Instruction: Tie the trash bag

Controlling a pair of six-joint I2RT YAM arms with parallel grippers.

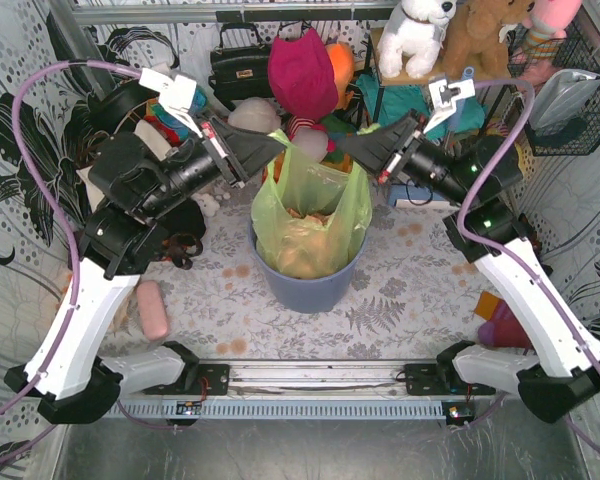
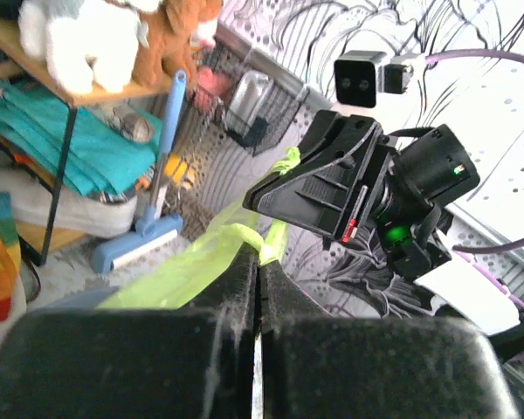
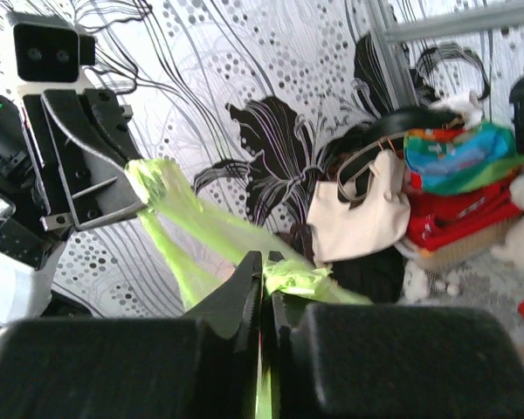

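Trash bag: the thin green bag (image 1: 310,200) sits inside the round blue bin (image 1: 310,285) in the middle of the table (image 1: 400,300), between the two arms. Crumpled brown paper shows through it.
Top of the bag: it is pulled up above the bin's rim and stretched out to both sides.
Left pincer (image 1: 276,147): its two fingers are pressed tight together on the bag's left loop (image 2: 188,266), with green plastic squeezed between them.
Right pincer (image 1: 344,148): its fingers are pinched together on the bag's right loop (image 3: 307,281).
Between the pincers: they hang above the bin with their tips facing each other, near but not touching. A strip of green runs from one to the other.
Around: a pink block (image 1: 153,308) lies on the table by the left arm. A cream bag (image 3: 358,214) with dark straps is by the wall. A white plush dog (image 1: 417,30) sits on a shelf behind.
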